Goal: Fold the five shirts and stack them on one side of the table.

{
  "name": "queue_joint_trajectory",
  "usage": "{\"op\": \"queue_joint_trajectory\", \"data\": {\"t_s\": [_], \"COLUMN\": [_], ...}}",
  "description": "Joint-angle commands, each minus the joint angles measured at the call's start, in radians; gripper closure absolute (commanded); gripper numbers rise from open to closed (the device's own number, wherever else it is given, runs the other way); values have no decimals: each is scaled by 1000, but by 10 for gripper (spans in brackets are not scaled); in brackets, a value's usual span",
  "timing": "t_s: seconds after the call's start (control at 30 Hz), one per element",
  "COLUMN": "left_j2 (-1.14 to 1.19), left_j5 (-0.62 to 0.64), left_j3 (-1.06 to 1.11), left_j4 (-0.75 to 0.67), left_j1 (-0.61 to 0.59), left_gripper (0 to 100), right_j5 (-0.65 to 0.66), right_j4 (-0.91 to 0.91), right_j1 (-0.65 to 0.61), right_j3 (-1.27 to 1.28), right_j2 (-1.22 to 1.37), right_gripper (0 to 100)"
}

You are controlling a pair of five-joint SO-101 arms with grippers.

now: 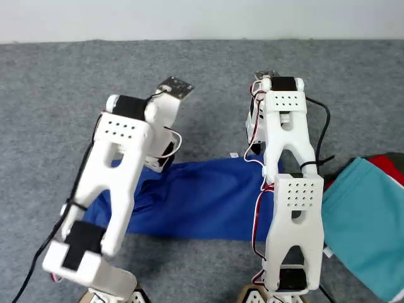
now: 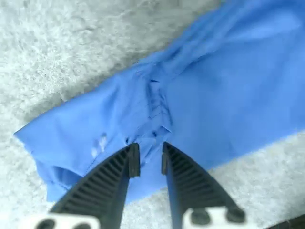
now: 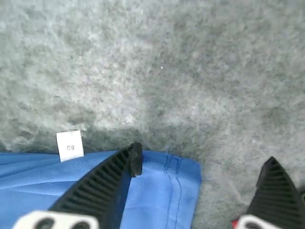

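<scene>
From above, one creased blue shirt (image 1: 202, 199) is seen flat on the grey felted table (image 1: 63, 95), while one teal shirt (image 1: 363, 221) and one red shirt (image 1: 388, 165) are cut off at the edge. In the left wrist view, the ribbed left gripper (image 2: 148, 160) is seen narrowly parted over puckered blue cloth. In the right wrist view, the right gripper (image 3: 204, 164) is spread wide at the shirt's stitched corner, beside one white tag (image 3: 70, 145).

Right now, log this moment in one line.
left gripper: above blue shirt | right gripper: open, at blue shirt's corner | teal shirt: beside right arm
</scene>
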Motion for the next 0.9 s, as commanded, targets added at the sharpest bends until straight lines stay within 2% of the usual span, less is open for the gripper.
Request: {"op": "queue_joint_trajectory", "data": {"t_s": [0.0,0.2,0.3,0.43,0.6,0.7,0.87], "left_j2": [-81,-61,-71,-84,-89,-89,-87], "left_j5": [-3,-2,-2,-2,-3,-3,-3], "left_j3": [-27,-27,-25,-22,48,67,68], "left_j4": [18,20,28,28,26,26,26], "left_j1": [-14,-226,-290,-273,-195,-176,-186], "left_gripper": [913,913,913,913,913,913,913], "right_j5": [32,114,141,144,146,146,164], "right_j4": [44,41,18,-62,-85,-111,-358], "right_j1": [10,12,10,13,12,5,4], "right_j3": [28,413,649,893,974,1079,1316], "right_j2": [-68,-403,-568,-731,-908,-918,-858], "right_gripper": [618,617,617,618,618,619,619]}}
